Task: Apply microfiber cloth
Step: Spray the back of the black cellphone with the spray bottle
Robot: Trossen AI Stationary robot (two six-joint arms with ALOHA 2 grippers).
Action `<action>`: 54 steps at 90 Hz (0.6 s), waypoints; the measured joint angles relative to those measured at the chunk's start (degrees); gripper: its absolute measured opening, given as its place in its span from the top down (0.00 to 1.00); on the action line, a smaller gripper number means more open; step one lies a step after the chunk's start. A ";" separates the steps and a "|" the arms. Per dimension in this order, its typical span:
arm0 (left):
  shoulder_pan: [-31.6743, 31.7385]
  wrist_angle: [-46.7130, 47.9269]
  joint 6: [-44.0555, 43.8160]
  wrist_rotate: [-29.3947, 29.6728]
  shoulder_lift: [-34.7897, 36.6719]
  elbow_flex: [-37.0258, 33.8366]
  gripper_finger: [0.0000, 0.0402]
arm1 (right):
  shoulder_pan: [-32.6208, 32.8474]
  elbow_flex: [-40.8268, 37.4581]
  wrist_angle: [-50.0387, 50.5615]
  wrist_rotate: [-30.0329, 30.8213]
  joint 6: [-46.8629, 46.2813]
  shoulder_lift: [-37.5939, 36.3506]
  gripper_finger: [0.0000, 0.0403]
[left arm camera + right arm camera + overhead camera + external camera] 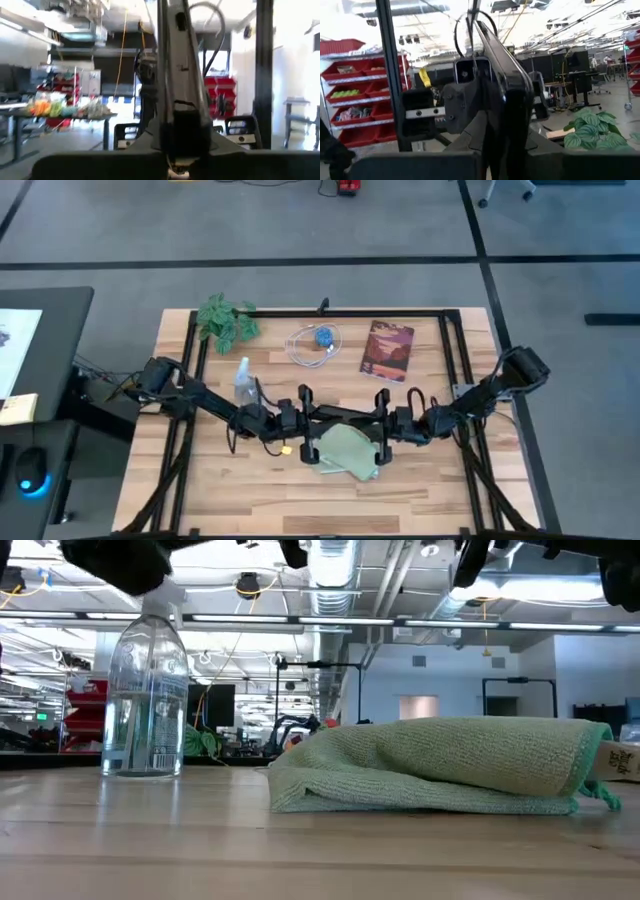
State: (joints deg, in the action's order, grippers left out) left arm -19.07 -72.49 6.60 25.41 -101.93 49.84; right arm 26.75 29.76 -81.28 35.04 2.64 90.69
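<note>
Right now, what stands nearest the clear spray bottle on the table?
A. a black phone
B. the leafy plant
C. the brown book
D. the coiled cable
B. In the high view the spray bottle stands just below the leafy plant; the coiled cable and brown book lie farther right.

I work in a large open lab or workshop hall. Bare ceiling ducts (pixel 330 570) and strip lights run overhead. Shelves of red bins (pixel 350 85) line one wall. Desks with monitors (pixel 570 62) stand further back. My wooden surface (pixel 420 490) sits on grey floor marked with dark tape lines (pixel 300 262).
</note>
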 joint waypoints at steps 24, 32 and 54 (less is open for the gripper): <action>-0.41 34.63 -5.07 3.12 11.23 -0.04 0.99 | -0.40 -0.35 22.59 3.74 -8.77 -3.54 0.73; -0.19 44.15 -8.70 3.08 14.19 -0.02 0.99 | -0.25 -0.35 33.00 3.47 -11.66 -6.78 0.64; 0.52 52.00 -13.45 -1.62 13.47 0.06 0.99 | -1.13 2.61 50.27 -4.71 -14.37 -12.92 0.47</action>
State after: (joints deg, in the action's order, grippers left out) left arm -18.55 -20.49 -6.85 23.79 -88.47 49.90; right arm 25.62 32.36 -31.01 30.33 -11.73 77.77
